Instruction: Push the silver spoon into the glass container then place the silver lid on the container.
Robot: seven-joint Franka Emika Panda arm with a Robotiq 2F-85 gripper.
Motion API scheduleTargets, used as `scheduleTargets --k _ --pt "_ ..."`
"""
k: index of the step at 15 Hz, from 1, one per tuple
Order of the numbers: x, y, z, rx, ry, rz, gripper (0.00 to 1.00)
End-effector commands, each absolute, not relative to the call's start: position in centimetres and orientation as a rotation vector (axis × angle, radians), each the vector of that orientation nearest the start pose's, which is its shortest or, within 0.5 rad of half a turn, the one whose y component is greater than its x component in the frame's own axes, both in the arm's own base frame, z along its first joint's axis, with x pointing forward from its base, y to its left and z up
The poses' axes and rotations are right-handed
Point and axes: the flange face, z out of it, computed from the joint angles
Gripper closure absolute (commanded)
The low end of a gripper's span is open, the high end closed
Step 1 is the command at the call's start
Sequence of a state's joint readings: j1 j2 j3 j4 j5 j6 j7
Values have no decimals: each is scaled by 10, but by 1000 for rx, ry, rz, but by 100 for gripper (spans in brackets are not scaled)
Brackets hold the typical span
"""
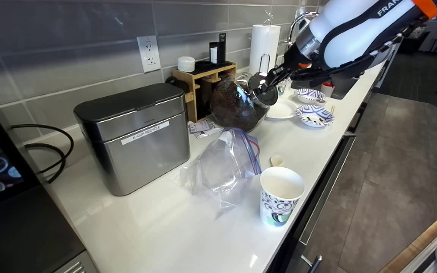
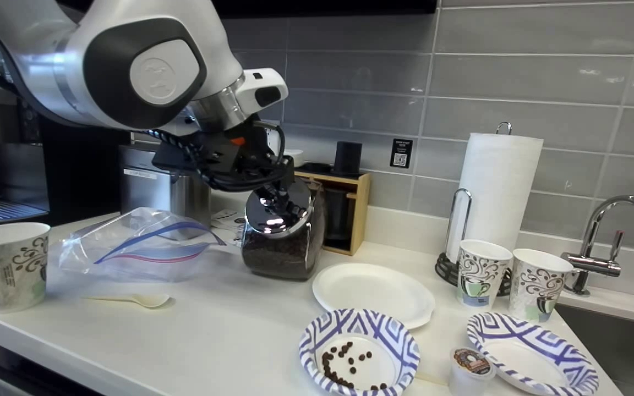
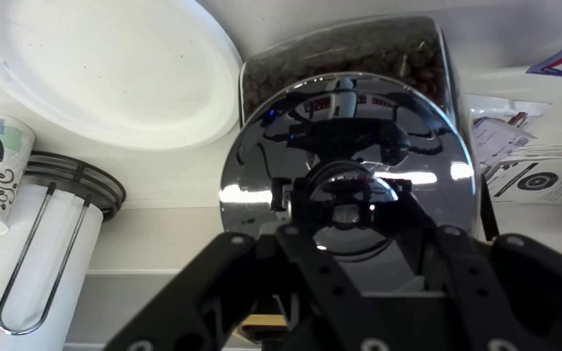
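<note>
The glass container [image 2: 281, 258] stands on the counter, dark with brown beans inside. Across its slanted mouth lies the shiny silver lid [image 3: 273, 146], also visible in both exterior views; whether it is fully seated I cannot tell. My gripper [image 3: 347, 204] has its fingers on either side of the lid's round knob [image 3: 344, 187], shut on it. In an exterior view the gripper [image 2: 284, 206] comes down onto the lid from above and the side. The silver spoon is hidden or out of view.
Close by the container lie a clear plastic bag [image 1: 222, 167] and a white plate [image 2: 344, 291]. A steel box [image 1: 146, 151], wooden organizer [image 2: 358, 214] and paper towel roll [image 2: 498, 187] stand along the back. Patterned bowls [image 2: 317, 341], paper cups [image 2: 479, 275] and a pale spoon [image 2: 149, 300] are around.
</note>
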State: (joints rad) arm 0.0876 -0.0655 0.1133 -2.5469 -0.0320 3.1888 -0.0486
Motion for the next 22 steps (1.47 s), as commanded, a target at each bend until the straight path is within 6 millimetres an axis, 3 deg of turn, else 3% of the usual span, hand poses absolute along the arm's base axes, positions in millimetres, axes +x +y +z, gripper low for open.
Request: scheduleTargets --k 1,2,3,7,12,16,18,22 --pt "492 96 366 -2888 -365 -1070 64" --pt "492 99 366 -2886 -358 -1061 29" --pt "492 98 367 -2890 -359 -1060 28" --pt "495 95 360 -2906 -351 -1019 1" --pt "496 99 360 -2902 -337 -1011 0" --pt "487 135 368 -2858 -361 -966 0" --pt "485 140 378 -2853 -367 -911 0" --pt "488 97 395 -2925 -344 -869 0"
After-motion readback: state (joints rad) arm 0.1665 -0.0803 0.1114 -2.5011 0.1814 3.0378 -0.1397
